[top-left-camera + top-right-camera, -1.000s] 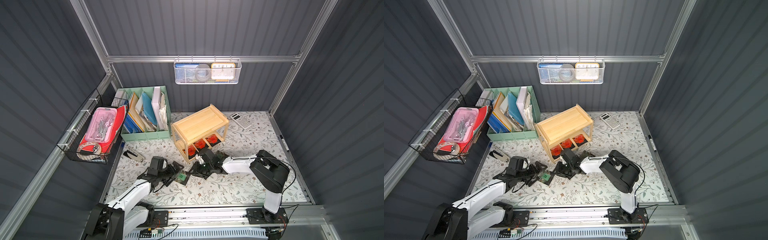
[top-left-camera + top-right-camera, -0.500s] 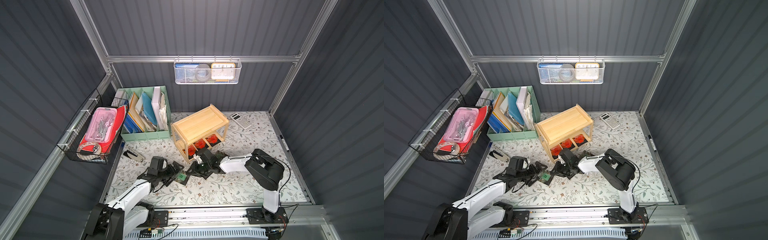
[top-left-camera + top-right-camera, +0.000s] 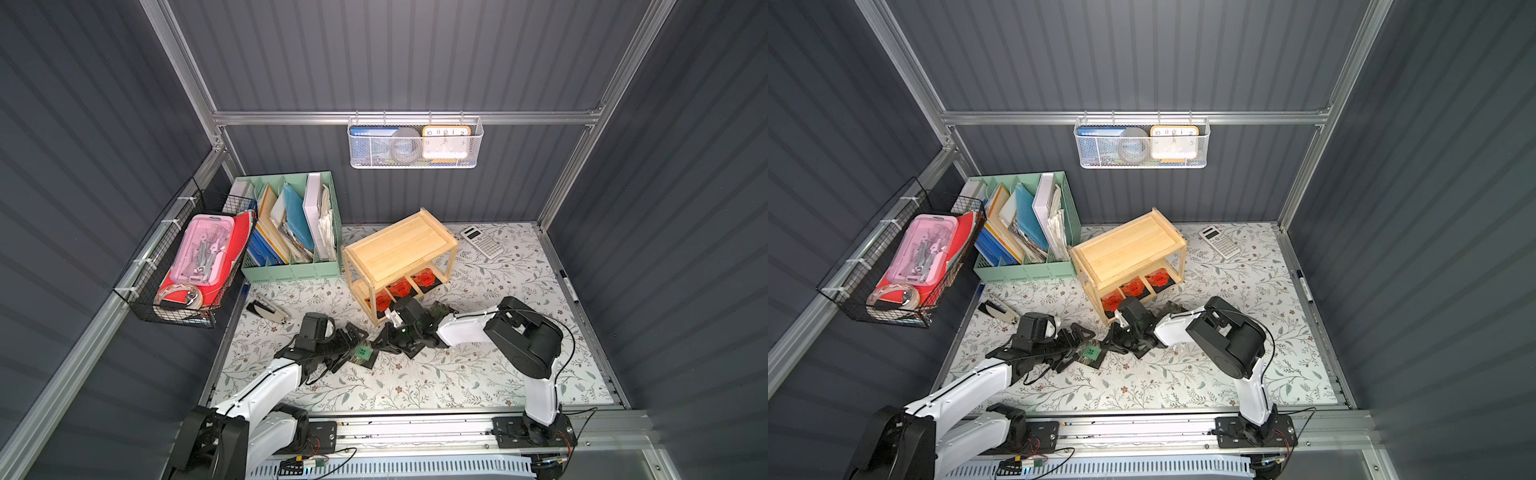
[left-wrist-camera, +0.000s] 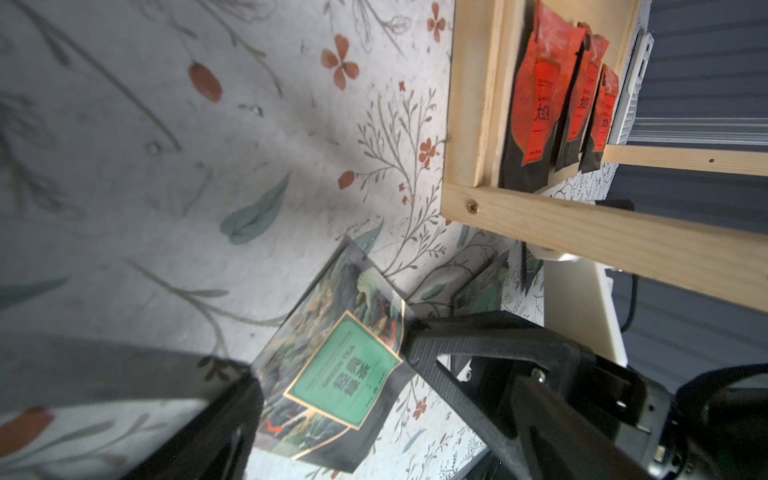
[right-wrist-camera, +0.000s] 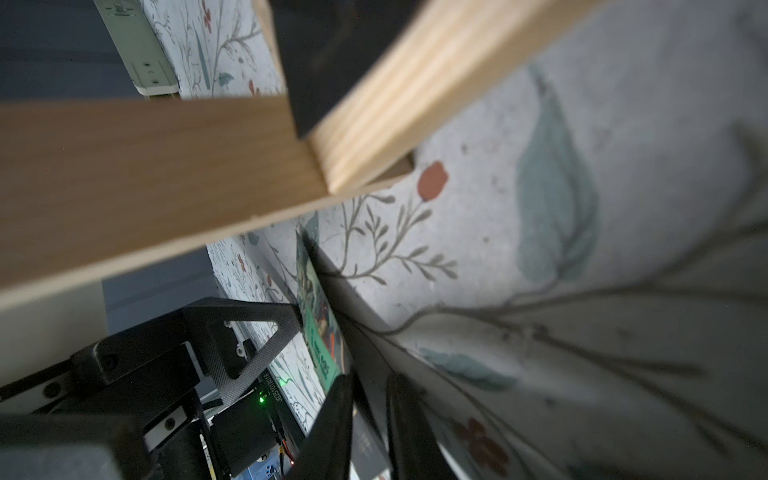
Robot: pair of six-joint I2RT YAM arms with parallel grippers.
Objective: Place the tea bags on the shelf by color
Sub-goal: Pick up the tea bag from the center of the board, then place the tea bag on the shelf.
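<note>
- The shelf [image 3: 399,249] stands towards the back of the desk [image 3: 478,374]. The three orange tea bags [image 3: 401,287] are lined up on its lower tier, and its top tier is bare.
- The orange half of the sorting is judged done. The step in hand is the pick-up of the green bags, none of which is on the shelf yet.
- One green tea bag [image 4: 340,374] is seen tilted on the desk in front of the shelf, label up, between the fingers of the left gripper [image 4: 330,361]. The fingers are spread wide, one at each side edge of the bag. Whether the bag is squeezed or only straddled cannot be told.
- The same green tea bag [image 5: 318,320] is seen edge-on, propped up from the desk, with its near end at the fingers of the right gripper [image 5: 370,386]. Those fingers are set close together with a narrow gap, and a firm hold on the bag cannot be confirmed.
- Another green tea bag [image 3: 1173,308] appears to lie on the desk just beside the shelf's front, partly hidden behind the right arm.
- Next, a secure pinch is called for, then a lift clear of the top tier's rim. The bag is then to be laid flat on the bare top tier, apart from the orange ones. With both grippers so near each other, moving one arm at a time is advised.
</note>
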